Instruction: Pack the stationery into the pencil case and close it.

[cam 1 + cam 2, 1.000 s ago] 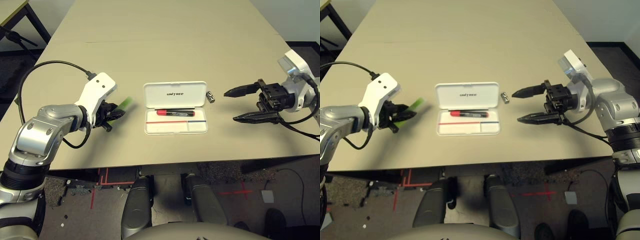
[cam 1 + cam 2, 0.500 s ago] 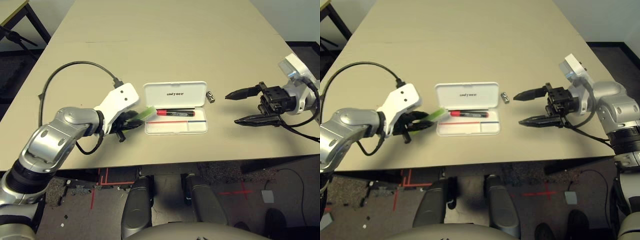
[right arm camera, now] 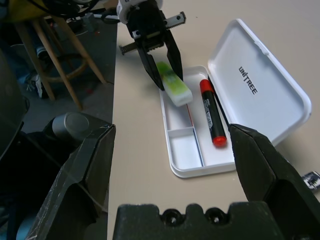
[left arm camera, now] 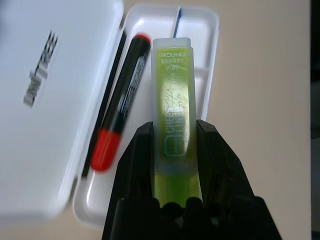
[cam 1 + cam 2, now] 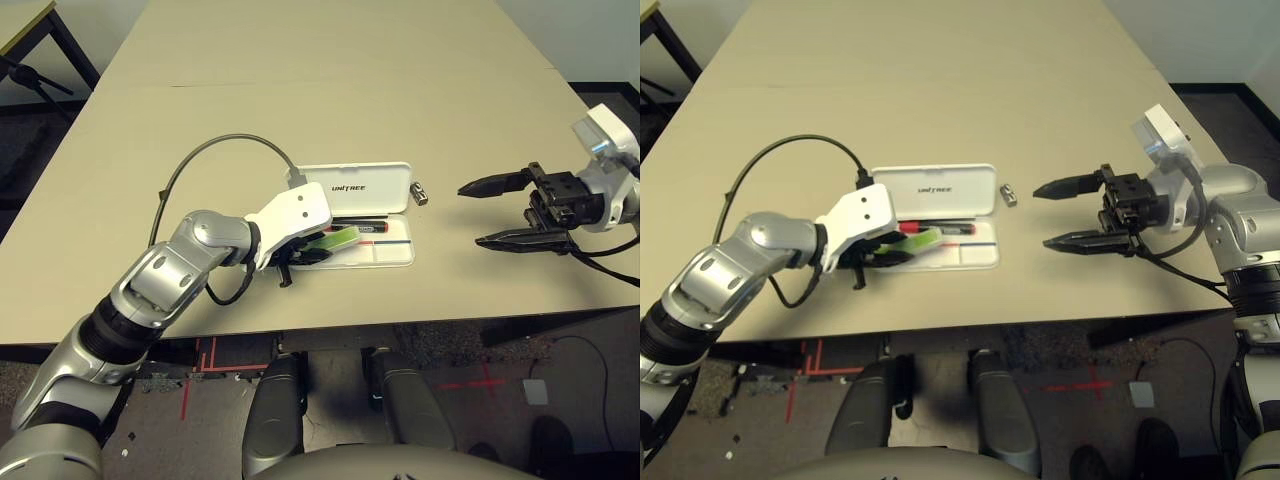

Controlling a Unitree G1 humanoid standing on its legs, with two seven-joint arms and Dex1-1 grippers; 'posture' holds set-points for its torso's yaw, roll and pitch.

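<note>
The pencil case (image 5: 350, 215) lay open on the table (image 5: 330, 90), lid flat on the far side and tray toward the robot, with the red marker (image 4: 117, 117) lying lengthwise in the tray along the hinge side. The left gripper (image 4: 174, 137) had its two black fingers pinched on the green highlighter (image 4: 174, 107) at its rear portion, the stick held over the left end of the tray beside the marker and pointing along it. The right gripper (image 5: 512, 210) hung with its fingers spread wide, well apart from the case on the right, holding nothing. The tiny dark-and-silver block (image 5: 422, 193) sat on the table just beside the lid's right end. The highlighter looked light, stiff and smooth-sided, likely to slip if squeezed only loosely; a hold across its flat faces seemed the sound one. The block, being small, probably called for a precise fingertip pinch
</note>
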